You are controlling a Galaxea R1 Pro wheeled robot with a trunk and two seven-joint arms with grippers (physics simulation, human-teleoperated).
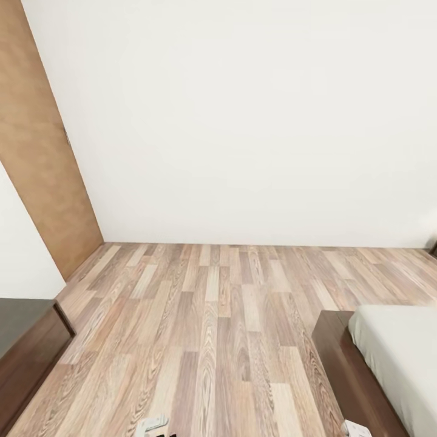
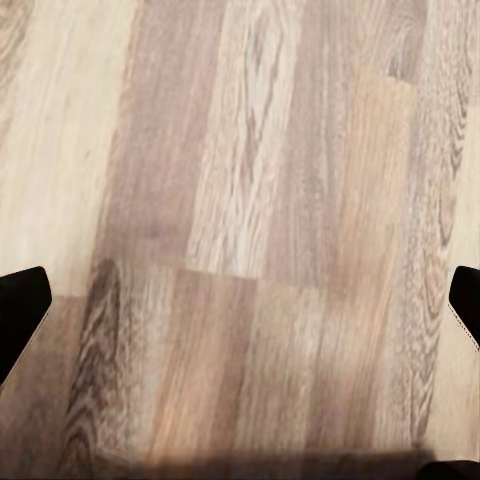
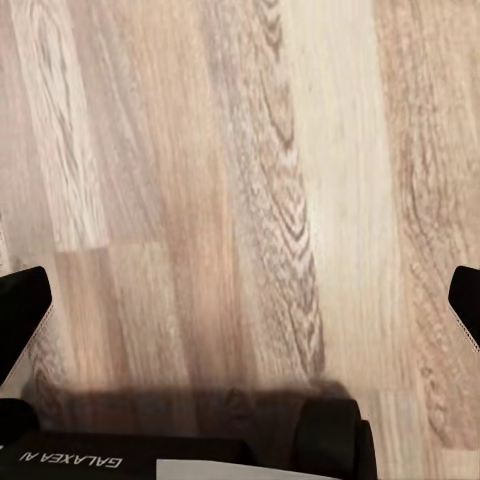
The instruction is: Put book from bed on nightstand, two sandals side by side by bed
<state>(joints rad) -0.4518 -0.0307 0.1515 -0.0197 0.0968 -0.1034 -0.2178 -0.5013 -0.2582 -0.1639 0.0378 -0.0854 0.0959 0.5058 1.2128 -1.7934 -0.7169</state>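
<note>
The left hand (image 2: pixel 240 300) hangs over bare wood-plank floor (image 2: pixel 250 200), its two dark fingertips (image 2: pixel 22 310) set far apart at the edges of the left wrist view with nothing between them, so it is released. The right hand (image 3: pixel 240 300) is the same in the right wrist view: dark fingertips (image 3: pixel 20 315) spread wide, only planks (image 3: pixel 240 150) under them, and a dark part of the robot lettered GALAXEA (image 3: pixel 70 458) at the near edge with its shadow on the boards. From the head view, small pale parts of the two arms peek in at the bottom edge, the left (image 1: pixel 150 425) and the right (image 1: pixel 357 430). The bed (image 1: pixel 394 358) comes in at the lower right corner, a light-grey mattress on a dark-brown wooden base, its corner just beside the right arm. At the lower left stands a low dark-brown cabinet (image 1: pixel 27 340) with a glossy top, well apart from the bed, with open floor (image 1: pixel 212 321) between them. Whether it is a nightstand cannot be told from here. Behind the floor rises a plain white wall (image 1: pixel 255 121), and a brown wooden door (image 1: pixel 36 145) stands at the left, near the room's corner
</note>
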